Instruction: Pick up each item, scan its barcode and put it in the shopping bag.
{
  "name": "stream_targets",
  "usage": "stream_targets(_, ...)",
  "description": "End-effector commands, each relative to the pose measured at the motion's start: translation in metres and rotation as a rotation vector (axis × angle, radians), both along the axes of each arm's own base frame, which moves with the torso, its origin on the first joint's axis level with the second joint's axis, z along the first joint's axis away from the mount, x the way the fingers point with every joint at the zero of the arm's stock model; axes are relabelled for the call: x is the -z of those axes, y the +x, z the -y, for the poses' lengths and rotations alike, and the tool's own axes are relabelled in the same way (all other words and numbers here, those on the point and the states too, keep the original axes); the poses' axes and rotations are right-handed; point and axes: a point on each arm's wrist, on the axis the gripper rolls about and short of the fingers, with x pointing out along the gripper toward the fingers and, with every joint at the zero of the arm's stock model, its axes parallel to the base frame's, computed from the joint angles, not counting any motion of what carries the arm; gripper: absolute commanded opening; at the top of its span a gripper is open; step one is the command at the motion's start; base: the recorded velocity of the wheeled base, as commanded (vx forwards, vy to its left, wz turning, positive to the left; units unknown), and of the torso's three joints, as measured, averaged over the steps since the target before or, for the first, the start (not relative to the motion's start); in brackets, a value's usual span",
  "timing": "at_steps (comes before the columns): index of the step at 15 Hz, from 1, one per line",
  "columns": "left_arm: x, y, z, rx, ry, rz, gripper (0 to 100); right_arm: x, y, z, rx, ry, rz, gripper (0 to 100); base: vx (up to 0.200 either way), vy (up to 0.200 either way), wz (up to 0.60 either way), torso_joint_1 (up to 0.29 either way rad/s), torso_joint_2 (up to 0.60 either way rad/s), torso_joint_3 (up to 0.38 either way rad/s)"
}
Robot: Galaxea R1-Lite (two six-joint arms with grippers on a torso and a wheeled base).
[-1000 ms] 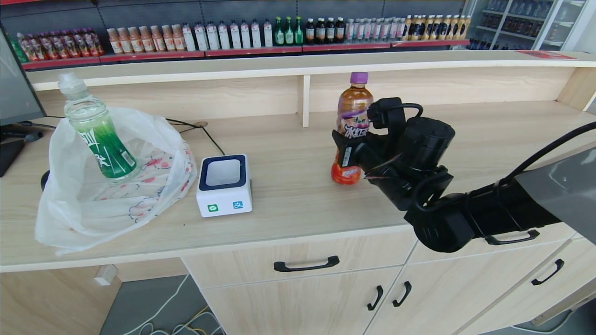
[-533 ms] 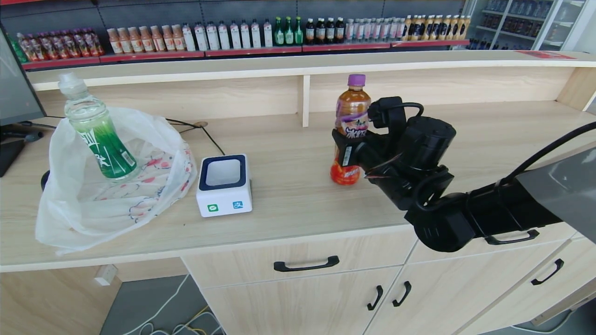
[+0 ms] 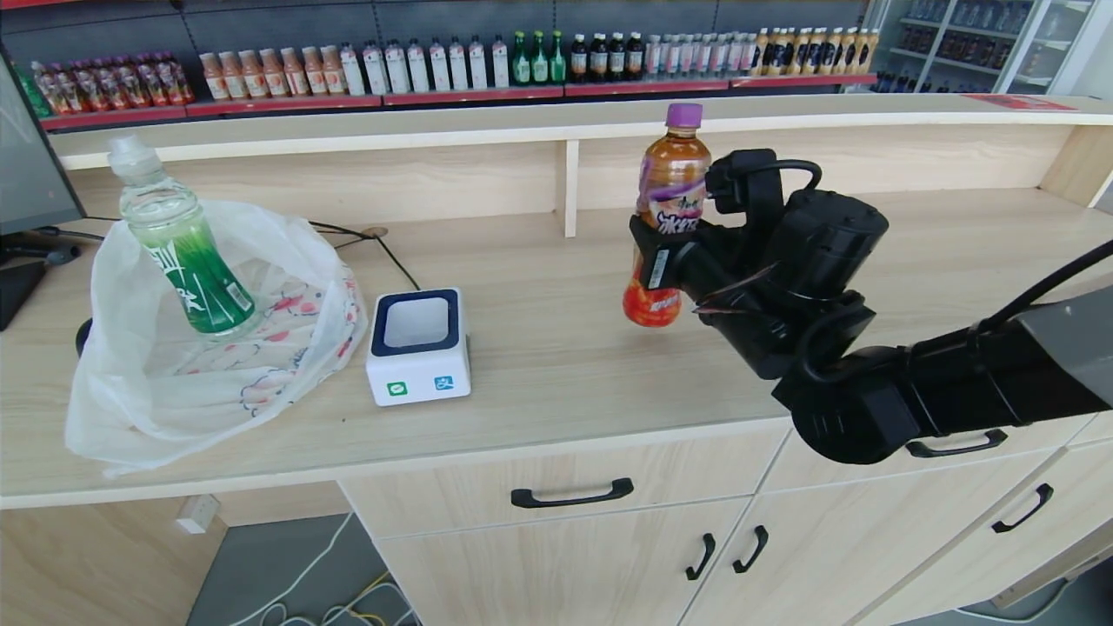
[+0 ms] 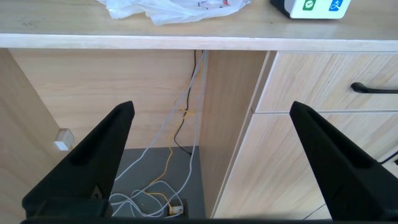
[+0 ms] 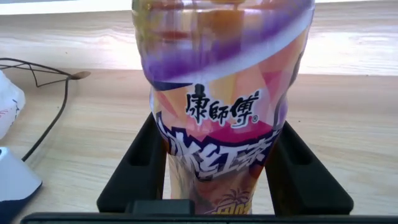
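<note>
Purple-capped drink bottle point(image 5: 224, 93) sits closest to your right wrist camera, upright, with the right gripper point(image 5: 221, 180) pinching its lower body, one black finger point(image 5: 143, 168) on each side. That view gives you the label close up: white characters on a band of purple and orange. In the head view the same bottle point(image 3: 669, 187) hangs in the right gripper point(image 3: 674, 256) over the right half of the wooden counter point(image 3: 539, 348), its base apparently clear of the top. Your left wrist camera shows the left gripper point(image 4: 211, 168) low before the cabinet front, its fingers spread wide with nothing between them, loose cables point(image 4: 186, 124) on the floor beyond and a drawer handle point(image 4: 373, 88) to one side. Further in on the counter stands the white barcode scanner point(image 3: 419, 343), window up, two small coloured icons on its front. Just beside it, on your left, lies the open plastic shopping bag point(image 3: 174, 374), with a green bottle point(image 3: 187, 252) leaning inside, a barcode visible on its label. Behind the counter's raised ledge, a red-edged shelf point(image 3: 522, 91) carries a long row of drinks.
</note>
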Motion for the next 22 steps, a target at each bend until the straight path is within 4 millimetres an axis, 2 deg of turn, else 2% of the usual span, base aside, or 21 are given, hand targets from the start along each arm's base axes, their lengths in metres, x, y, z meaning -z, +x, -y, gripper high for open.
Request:
stream_targets(1, 0.0, 0.0, 0.0, -0.002, 0.0, 0.001, 100, -0.019, -0.014, 0.0, -0.008, 0.021, 0.04, 0, 0.0, 0.0, 0.0, 0.0, 0.0, 0.0)
stream_targets(3, 0.0, 0.0, 0.0, 0.0, 0.0, 0.001, 100, -0.029, -0.024, -0.002, -0.005, 0.023, 0.064, 0, 0.0, 0.0, 0.0, 0.0, 0.0, 0.0)
stream_targets(6, 0.0, 0.0, 0.0, 0.0, 0.0, 0.001, 100, -0.048, -0.06, -0.008, -0.004, 0.046, 0.085, 0, 0.0, 0.0, 0.0, 0.0, 0.0, 0.0)
stream_targets(7, 0.0, 0.0, 0.0, 0.0, 0.0, 0.001, 100, -0.05, -0.069, -0.011, -0.007, 0.049, 0.083, 0, 0.0, 0.0, 0.0, 0.0, 0.0, 0.0)
stream_targets(9, 0.0, 0.0, 0.0, 0.0, 0.0, 0.001, 100, -0.052, -0.099, -0.015, -0.019, 0.062, 0.065, 0, 0.0, 0.0, 0.0, 0.0, 0.0, 0.0)
stream_targets(11, 0.0, 0.0, 0.0, 0.0, 0.0, 0.001, 100, -0.053, -0.117, -0.013, -0.037, 0.07, 0.062, 0, 0.0, 0.0, 0.0, 0.0, 0.0, 0.0)
stream_targets(14, 0.0, 0.0, 0.0, 0.0, 0.0, 0.001, 100, -0.032, -0.154, 0.003, -0.083, 0.066, 0.057, 0, 0.0, 0.0, 0.0, 0.0, 0.0, 0.0)
stream_targets(15, 0.0, 0.0, 0.0, 0.0, 0.0, 0.001, 100, -0.026, -0.16, 0.007, -0.092, 0.066, 0.059, 0, 0.0, 0.0, 0.0, 0.0, 0.0, 0.0)
stream_targets(18, 0.0, 0.0, 0.0, 0.0, 0.0, 0.001, 100, 0.007, -0.19, 0.025, -0.141, 0.063, 0.053, 0, 0.0, 0.0, 0.0, 0.0, 0.0, 0.0)
stream_targets(20, 0.0, 0.0, 0.0, 0.0, 0.0, 0.001, 100, 0.022, -0.207, 0.026, -0.187, 0.055, 0.039, 0, 0.0, 0.0, 0.0, 0.0, 0.0, 0.0)
stream_targets(22, 0.0, 0.0, 0.0, 0.0, 0.0, 0.001, 100, 0.027, -0.223, 0.02, -0.237, 0.048, 0.022, 0, 0.0, 0.0, 0.0, 0.0, 0.0, 0.0)
